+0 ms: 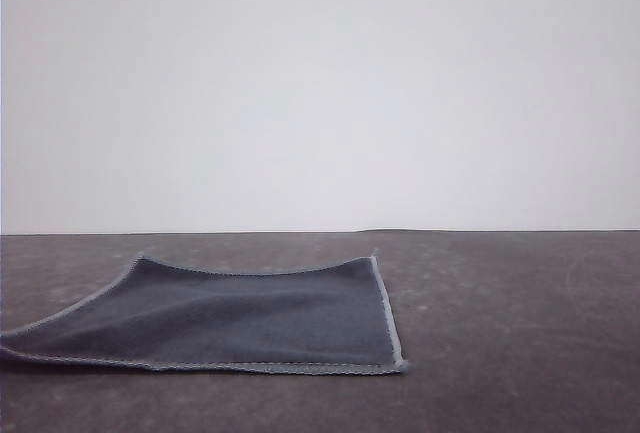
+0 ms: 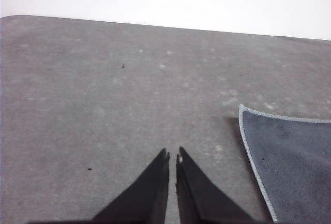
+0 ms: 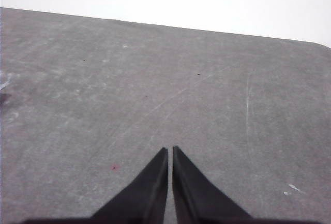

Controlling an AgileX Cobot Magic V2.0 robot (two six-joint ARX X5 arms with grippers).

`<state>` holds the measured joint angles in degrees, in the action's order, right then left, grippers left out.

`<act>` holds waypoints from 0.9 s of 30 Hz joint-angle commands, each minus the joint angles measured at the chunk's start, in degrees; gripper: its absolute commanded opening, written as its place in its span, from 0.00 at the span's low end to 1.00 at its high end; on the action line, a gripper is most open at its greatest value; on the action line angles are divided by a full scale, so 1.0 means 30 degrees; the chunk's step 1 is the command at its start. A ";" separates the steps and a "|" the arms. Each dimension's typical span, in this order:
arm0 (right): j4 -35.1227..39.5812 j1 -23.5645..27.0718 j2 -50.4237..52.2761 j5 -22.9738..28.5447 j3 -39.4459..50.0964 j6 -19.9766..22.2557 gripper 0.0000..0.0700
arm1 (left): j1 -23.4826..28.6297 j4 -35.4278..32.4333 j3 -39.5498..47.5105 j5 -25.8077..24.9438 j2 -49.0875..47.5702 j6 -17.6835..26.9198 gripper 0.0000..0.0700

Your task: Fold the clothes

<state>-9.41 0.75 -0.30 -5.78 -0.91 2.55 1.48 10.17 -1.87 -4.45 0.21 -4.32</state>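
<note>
Broadly, the grey table carries the cloth spread flat and unfolded at its front left, dark grey face up, ready for folding. Its light stitched edging runs around it and the far edge sags slightly. Both the left gripper and right gripper hover over bare tabletop, fingers pressed together, holding nothing.

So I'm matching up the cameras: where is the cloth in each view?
Front view: cloth lies flat, lower left, grey face up.
Left wrist view: its corner at lower right, beside the left gripper.
Right wrist view: not in it.
Shared landmark: grey table.
</note>
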 commanded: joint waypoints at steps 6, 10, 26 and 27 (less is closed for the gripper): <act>0.0167 -0.0015 0.0029 0.0073 0.0080 -0.0219 0.01 | 0.0000 0.0160 0.0357 0.0051 -0.0015 -0.0095 0.02; 0.0161 -0.0015 0.0029 0.0073 0.0080 -0.0219 0.01 | 0.0000 0.0160 0.0357 0.0051 -0.0015 -0.0095 0.02; 0.0167 -0.0015 0.0029 0.0073 0.0080 -0.0219 0.01 | 0.0000 0.0160 0.0357 0.0051 -0.0015 -0.0095 0.02; 0.0161 -0.0015 0.0029 0.0073 0.0080 -0.0219 0.01 | 0.0000 0.0160 0.0357 0.0051 -0.0015 -0.0101 0.02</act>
<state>-9.41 0.75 -0.30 -5.78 -0.91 2.55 1.48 10.17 -1.87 -4.45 0.21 -4.32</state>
